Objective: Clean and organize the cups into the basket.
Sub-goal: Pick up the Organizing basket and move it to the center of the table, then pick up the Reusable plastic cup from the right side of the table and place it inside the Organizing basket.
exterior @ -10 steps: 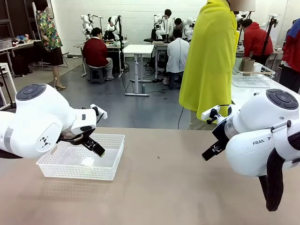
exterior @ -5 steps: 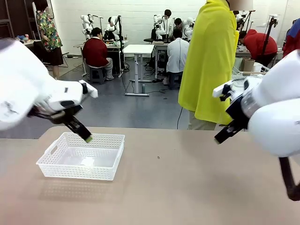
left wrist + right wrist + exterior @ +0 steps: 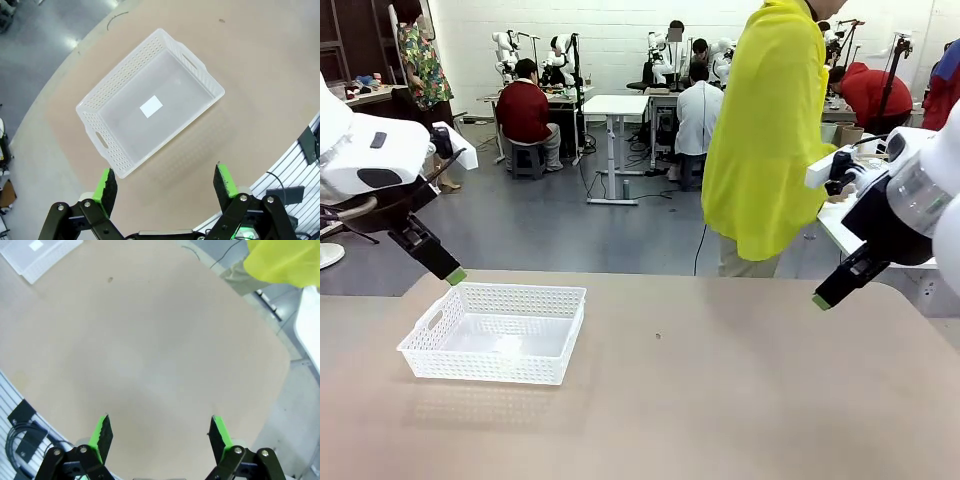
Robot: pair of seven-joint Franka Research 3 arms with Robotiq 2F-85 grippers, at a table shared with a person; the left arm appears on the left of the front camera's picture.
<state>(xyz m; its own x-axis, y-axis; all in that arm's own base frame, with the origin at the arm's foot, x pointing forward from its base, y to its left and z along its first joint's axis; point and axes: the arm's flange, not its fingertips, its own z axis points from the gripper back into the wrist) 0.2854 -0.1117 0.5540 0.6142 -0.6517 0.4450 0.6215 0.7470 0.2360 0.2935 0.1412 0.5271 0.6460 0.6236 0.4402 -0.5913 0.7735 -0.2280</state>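
Both our hands are wide, holding nothing. The left hand [image 3: 167, 184] hangs above the basket [image 3: 485, 366], the right hand [image 3: 160, 432] above bare counter [image 3: 720, 380]. The basket sits empty on the counter's left side, probably so our left arm can reach it for the cups.

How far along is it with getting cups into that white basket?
Nothing looks done yet: the white basket holds just a small white label on its floor, no cups. Nothing is in hand either: the robot's left hand and right hand are both open and empty, raised above the table. Every cup is still left to go in.
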